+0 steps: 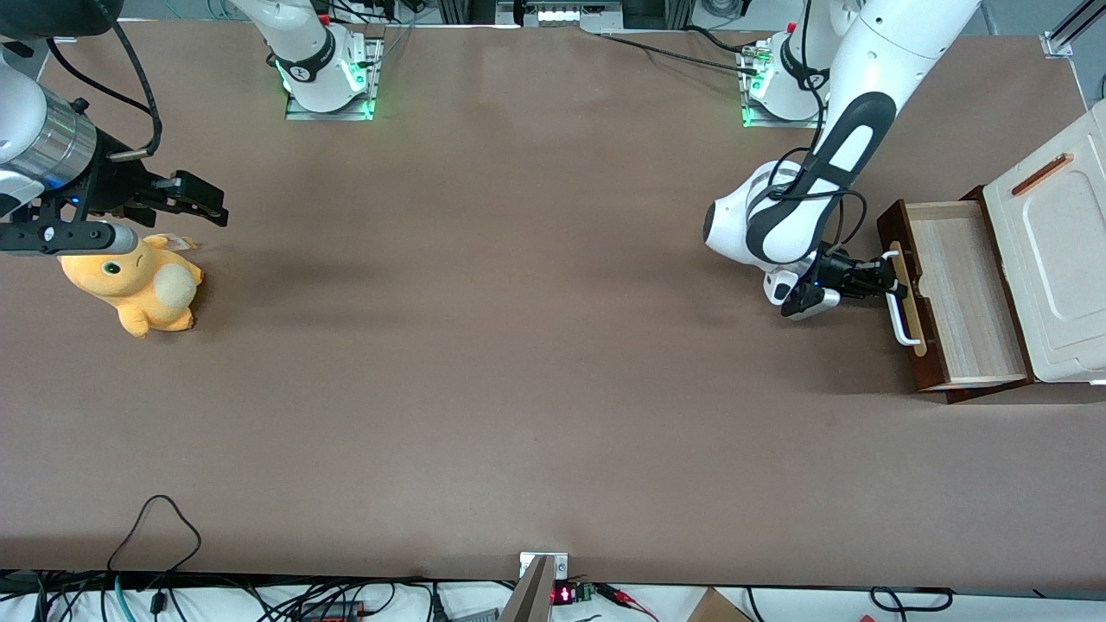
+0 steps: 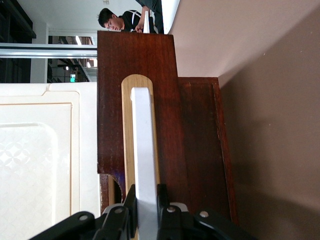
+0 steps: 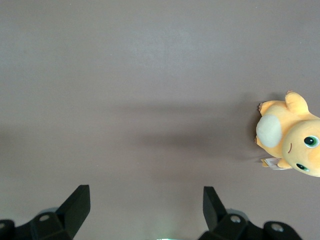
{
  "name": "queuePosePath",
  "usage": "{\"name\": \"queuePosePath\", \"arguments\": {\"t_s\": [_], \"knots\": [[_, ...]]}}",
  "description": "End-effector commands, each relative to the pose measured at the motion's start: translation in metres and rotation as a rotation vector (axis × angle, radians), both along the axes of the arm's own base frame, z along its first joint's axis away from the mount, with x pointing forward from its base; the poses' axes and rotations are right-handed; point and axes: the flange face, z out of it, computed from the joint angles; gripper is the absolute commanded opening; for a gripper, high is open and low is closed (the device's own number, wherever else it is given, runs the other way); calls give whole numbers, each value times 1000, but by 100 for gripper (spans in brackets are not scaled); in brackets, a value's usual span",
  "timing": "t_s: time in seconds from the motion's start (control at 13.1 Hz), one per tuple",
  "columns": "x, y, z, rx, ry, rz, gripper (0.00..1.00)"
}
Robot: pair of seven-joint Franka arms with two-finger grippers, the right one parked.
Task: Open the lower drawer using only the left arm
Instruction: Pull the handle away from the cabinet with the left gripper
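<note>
Gripper (image 1: 883, 278) of the left arm (image 1: 851, 130) is clamped on the white bar handle (image 2: 144, 150) of the lower drawer (image 1: 959, 298), one finger (image 2: 132, 202) pressed against each side of the bar. Lower drawer stands pulled out from the cabinet (image 1: 1058, 259) at the working arm's end of the table (image 1: 518, 345), its pale wood interior exposed. An orange plush toy (image 1: 138, 285) lies toward the parked arm's end.

Front view overhead; wrist view close on the tool (image 2: 146, 200).
</note>
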Motion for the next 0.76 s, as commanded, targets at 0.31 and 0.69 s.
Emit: {"name": "queuePosePath", "arguments": {"t_s": [0.31,0.69], "knots": [[26,-14,29,-81,4,43,100],[81,-43,125,-441,78,235,100]]}}
